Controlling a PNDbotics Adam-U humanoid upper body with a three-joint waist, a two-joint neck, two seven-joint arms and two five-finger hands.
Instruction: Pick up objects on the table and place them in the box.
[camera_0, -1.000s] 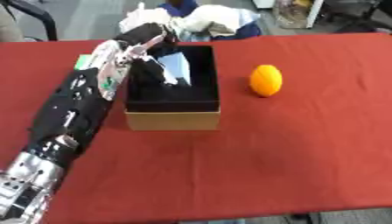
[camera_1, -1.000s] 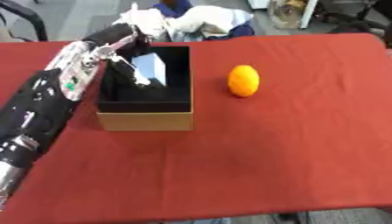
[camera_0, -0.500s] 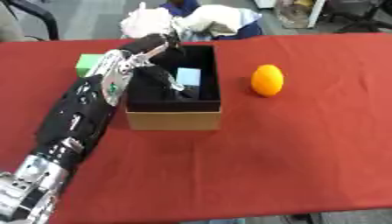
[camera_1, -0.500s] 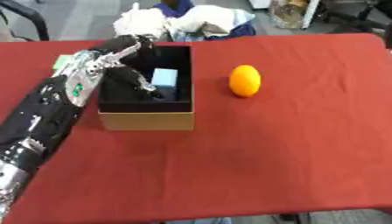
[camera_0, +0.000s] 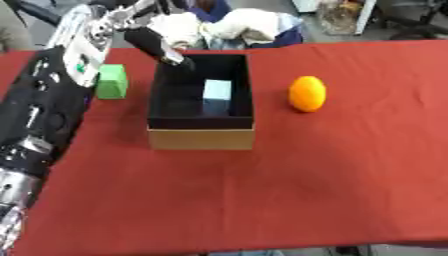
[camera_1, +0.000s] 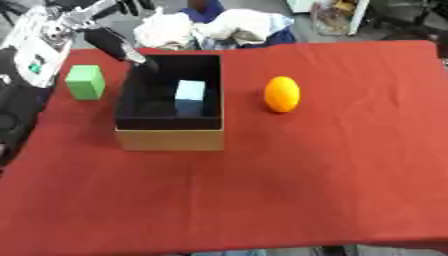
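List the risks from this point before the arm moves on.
The left robot hand hangs over the far left corner of the black-lined cardboard box; swinging toward the green block might clip that wall. The round orange fruit may roll if nudged. The pale blue block already lies inside.

The left arm is reaching in from the left edge. The left hand (camera_0: 150, 41) is pointing downward with fingers extended.
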